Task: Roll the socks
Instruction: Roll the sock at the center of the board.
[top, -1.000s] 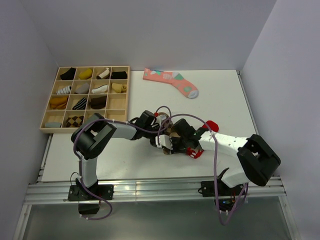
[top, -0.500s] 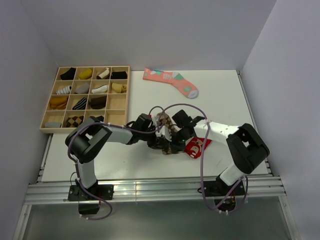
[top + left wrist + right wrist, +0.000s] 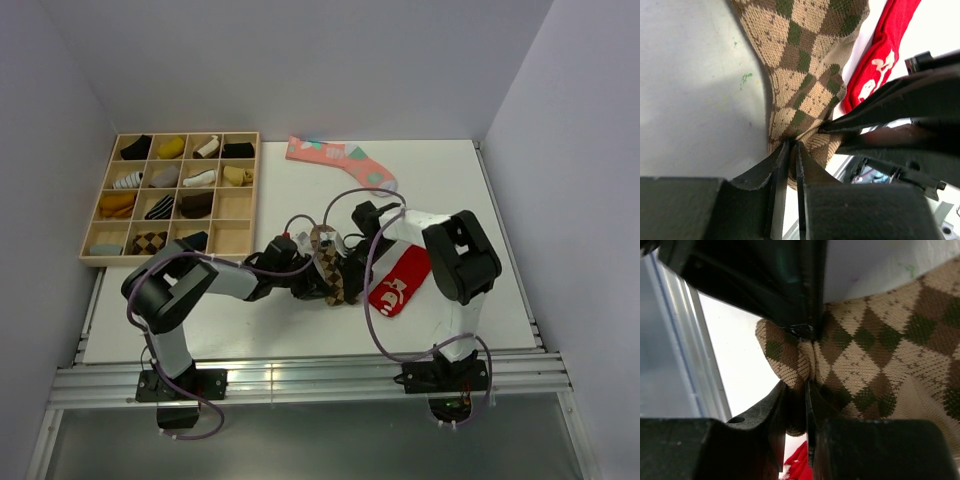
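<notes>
Swinging in from the front right, my right arm has folded up behind the work since a second ago. That uncovered the red sock [image 3: 398,282], and the argyle sock [image 3: 805,75] has been drawn out from a bunch into a strip.

Closest to me, my left claw [image 3: 792,145] is clamped on a fold at one end of that sock. My right claw [image 3: 797,390] is clamped on the same end, with the two sets of tips almost touching. The rest of the sock lies long and flat on the white table [image 3: 300,330] near its middle. I see no coil in it, so I judge the rolling has not started; only the grip is set.

Just beside it, to my right, the red sock lies flat and unrolled. Further back on the left sits a wooden tray [image 3: 254,200] of small cells, most holding a bundled sock, with a few cells bare. At the far edge a pink sock [image 3: 340,160] lies flat. Plain pale walls close the table in at the back and on both sides.
</notes>
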Tool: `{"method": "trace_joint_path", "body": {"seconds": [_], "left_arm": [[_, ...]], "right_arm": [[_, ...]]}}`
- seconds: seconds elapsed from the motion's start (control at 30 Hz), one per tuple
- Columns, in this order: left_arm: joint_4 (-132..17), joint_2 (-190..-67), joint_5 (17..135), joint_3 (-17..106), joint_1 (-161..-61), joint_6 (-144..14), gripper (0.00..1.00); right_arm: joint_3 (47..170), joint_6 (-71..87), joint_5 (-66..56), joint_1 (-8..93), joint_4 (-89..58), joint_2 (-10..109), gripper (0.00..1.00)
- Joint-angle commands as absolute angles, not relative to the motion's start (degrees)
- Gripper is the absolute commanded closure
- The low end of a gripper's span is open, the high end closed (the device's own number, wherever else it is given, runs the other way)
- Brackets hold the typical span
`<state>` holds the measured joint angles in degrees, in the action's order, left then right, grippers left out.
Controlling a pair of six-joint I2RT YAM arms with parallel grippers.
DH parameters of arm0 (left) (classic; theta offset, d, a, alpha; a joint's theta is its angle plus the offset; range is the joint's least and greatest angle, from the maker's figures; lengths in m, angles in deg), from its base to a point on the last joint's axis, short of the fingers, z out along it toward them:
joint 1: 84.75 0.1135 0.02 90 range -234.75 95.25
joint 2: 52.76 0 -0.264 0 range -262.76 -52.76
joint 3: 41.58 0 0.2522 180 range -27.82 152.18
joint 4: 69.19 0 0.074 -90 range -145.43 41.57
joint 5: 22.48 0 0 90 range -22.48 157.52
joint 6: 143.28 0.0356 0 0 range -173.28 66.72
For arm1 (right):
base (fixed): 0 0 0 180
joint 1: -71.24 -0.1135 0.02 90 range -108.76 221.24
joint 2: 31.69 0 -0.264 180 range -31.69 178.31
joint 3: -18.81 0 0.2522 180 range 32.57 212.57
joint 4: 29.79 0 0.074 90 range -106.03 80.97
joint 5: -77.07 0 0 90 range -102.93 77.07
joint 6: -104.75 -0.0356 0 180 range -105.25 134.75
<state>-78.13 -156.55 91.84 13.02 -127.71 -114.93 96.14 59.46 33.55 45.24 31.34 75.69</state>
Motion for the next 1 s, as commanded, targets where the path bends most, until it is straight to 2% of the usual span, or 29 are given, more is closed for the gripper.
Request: {"method": "trace_joint_path", "body": {"seconds": [0.0,0.3,0.43,0.57,0.77,0.97], "left_arm": [[-74.8,-155.0,83.6,9.7,-128.9,-114.4,0.83],[-82.8,-154.4,79.7,5.8,-132.7,-119.5,0.86],[-86.5,-154.0,76.6,4.3,-134.3,-120.9,0.87],[-85.4,-150.5,69.4,2.8,-135.8,-118.8,0.81],[-82.8,-140.3,58.8,0.1,-136.6,-111.1,0.66],[-87.8,-135.8,61.0,0.5,-137.3,-97.7,0.58]], "right_arm": [[98.9,58.3,29.3,47.5,40.2,79.1,0.91],[105.0,51.6,21.2,47.7,38.9,83.1,0.94],[105.4,50.1,21.3,48.3,39.4,84.6,0.95],[104.7,50.2,21.3,48.2,40.0,85.0,0.95],[105.8,50.3,20.6,48.2,41.1,87.1,0.95],[108.0,50.5,20.0,48.3,42.5,89.4,0.95]]}}
